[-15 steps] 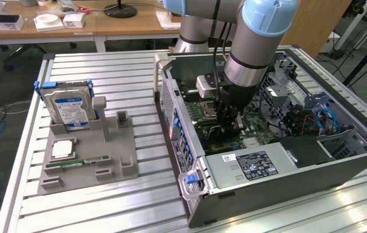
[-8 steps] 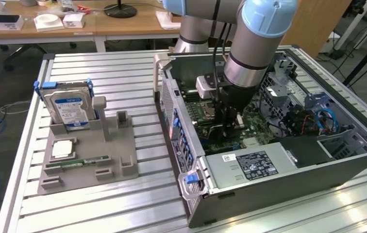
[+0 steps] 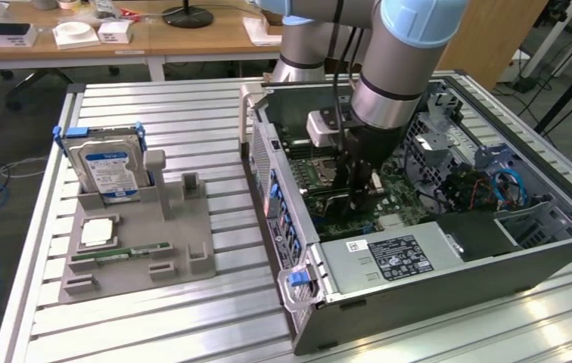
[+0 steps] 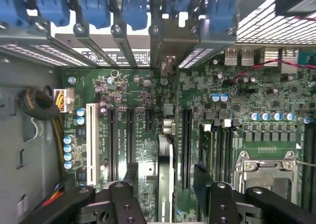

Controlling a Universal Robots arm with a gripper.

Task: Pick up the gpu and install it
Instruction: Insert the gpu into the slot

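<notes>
The end effector [image 4: 165, 184] stands wide, straddling the gpu [image 4: 166, 169] seated edge-on in the motherboard [image 4: 133, 150]; best lifted straight, touching nothing.

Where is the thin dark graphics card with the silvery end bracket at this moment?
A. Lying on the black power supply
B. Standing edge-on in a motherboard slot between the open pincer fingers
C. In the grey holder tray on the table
B: the thin dark graphics card stands edge-on in the green motherboard, between the pincer fingers, which are spread apart from it.
</notes>
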